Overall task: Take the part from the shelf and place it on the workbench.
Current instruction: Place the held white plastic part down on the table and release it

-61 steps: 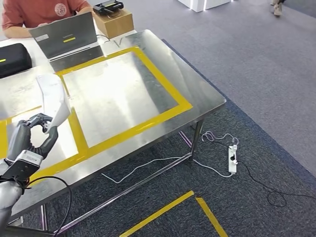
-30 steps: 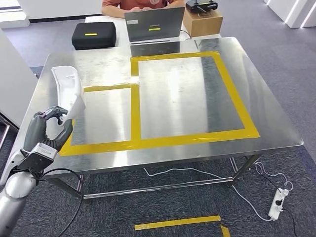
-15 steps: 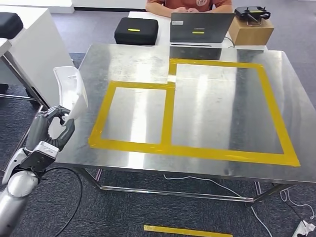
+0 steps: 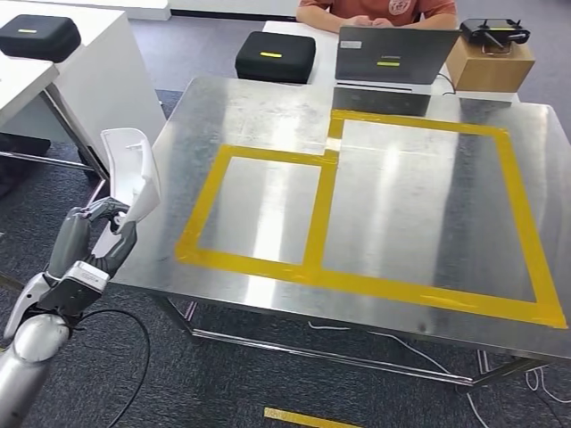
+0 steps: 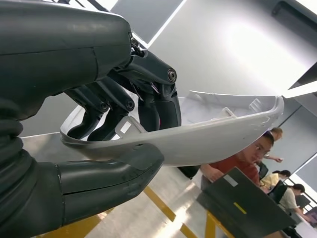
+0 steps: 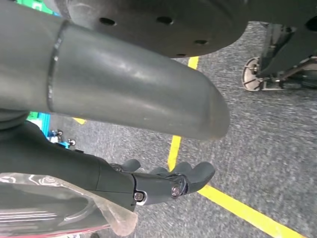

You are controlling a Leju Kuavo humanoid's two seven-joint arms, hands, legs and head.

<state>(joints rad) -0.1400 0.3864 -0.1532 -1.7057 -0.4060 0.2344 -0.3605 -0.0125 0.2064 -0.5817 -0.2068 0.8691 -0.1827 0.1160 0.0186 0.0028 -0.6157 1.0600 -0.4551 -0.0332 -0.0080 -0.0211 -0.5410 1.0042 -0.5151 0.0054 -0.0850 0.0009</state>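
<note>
The part (image 4: pixel 131 169) is a curved white plastic shell. My left hand (image 4: pixel 91 241) grips its lower end and holds it upright, just off the near left corner of the workbench (image 4: pixel 404 205). That workbench is a steel table marked with two yellow tape rectangles. In the left wrist view the thumb lies under the part (image 5: pixel 209 139) and the dark fingers of my left hand (image 5: pixel 112 114) curl over its edge. My right hand (image 6: pixel 164 181) hangs low over the grey carpet, fingers stretched out, holding nothing.
Along the workbench's far edge stand a laptop (image 4: pixel 397 55), a black case (image 4: pixel 275 55) and a cardboard box (image 4: pixel 490 62); a person (image 4: pixel 377 9) sits behind them. A white desk (image 4: pixel 101 80) with another black case (image 4: pixel 39 36) stands at the left. Cables lie on the carpet.
The camera has swung round, so the whole workbench has shifted across the picture and squared up. My left hand still holds the part upright, in the same grip.
</note>
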